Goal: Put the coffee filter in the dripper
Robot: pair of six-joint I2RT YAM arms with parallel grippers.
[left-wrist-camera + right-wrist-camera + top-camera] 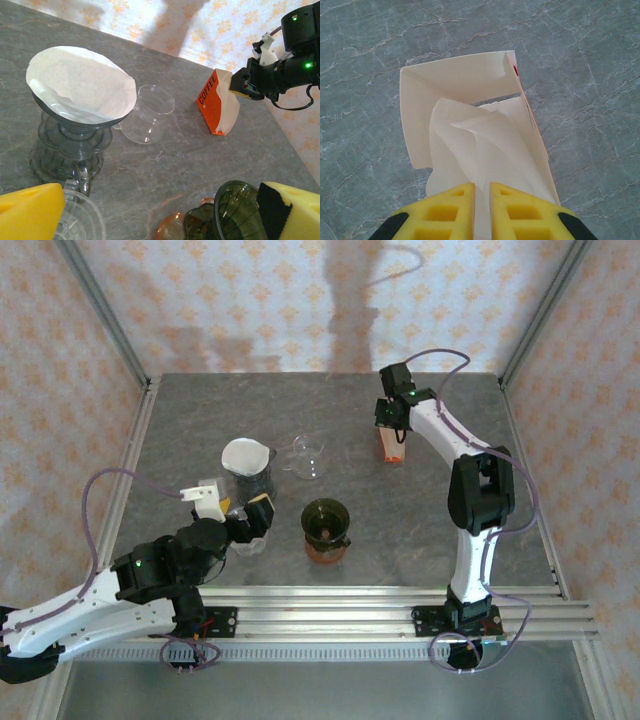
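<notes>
The right end effector (482,202) was down over the orange COFFEE box (210,100) at the far right of the table (400,530), and look at that: its yellow fingers (447,212) were slightly open over a white coffee filter (485,145), the paper showing between them. The filter stood bunched and creased, rising out of the open top of the box, its lower part tucked inside the carton.

Over on the other side, the left end effector (161,212) hung wide open with nothing in it, high over the near part of the table. Just ahead of it stood a grey glass dripper (70,130), a white paper liner (80,80) seated in its cone. Right beside that stood a clear glass server (147,120), empty. Nearer the middle, a dark green dripper (325,523) sat on an orange base (325,552), its cone empty.
</notes>
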